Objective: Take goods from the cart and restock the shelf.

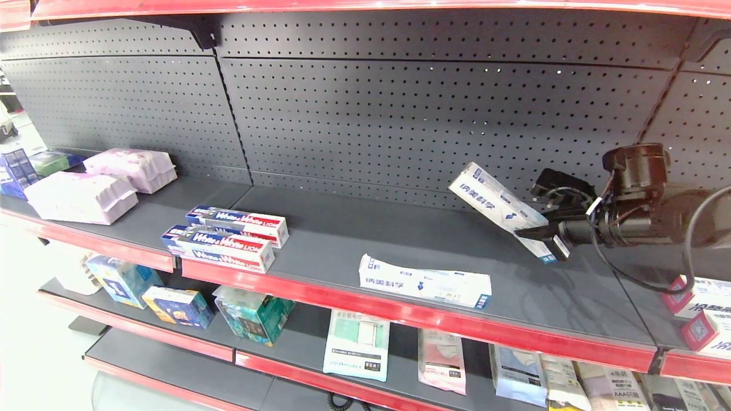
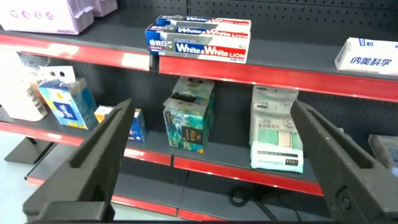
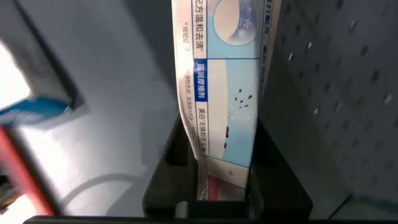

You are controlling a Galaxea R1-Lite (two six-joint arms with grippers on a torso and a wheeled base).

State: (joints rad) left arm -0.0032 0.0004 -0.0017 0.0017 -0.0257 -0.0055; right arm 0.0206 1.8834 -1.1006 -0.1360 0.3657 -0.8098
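Dark pegboard (image 1: 400,114) backs the shelf (image 1: 354,228), whose grey board runs behind a red front lip. Over its right part the right claw (image 1: 545,220) is clamped on a white-and-blue toothpaste box (image 1: 497,205), gripping it near one end. The box hangs tilted, its free end raised toward the pegboard, its gripped end low over the board (whether that corner touches the board is hard to tell). From the right wrist view the box (image 3: 224,93) runs out of frame, and its near end is hidden between the fingers of the claw (image 3: 227,180).

A matching box (image 1: 425,282) lies flat at the shelf's front lip, well apart from the held one. Further left sit two red-white-and-blue boxes (image 1: 228,237) side by side, then pale pink packs (image 1: 103,185). At the far right more boxes (image 1: 699,314) are cut off by the frame edge.

The left claw (image 2: 211,109) hangs with its fingers spread wide and nothing between them, facing the lower shelf, where a teal carton (image 2: 189,121) stands.
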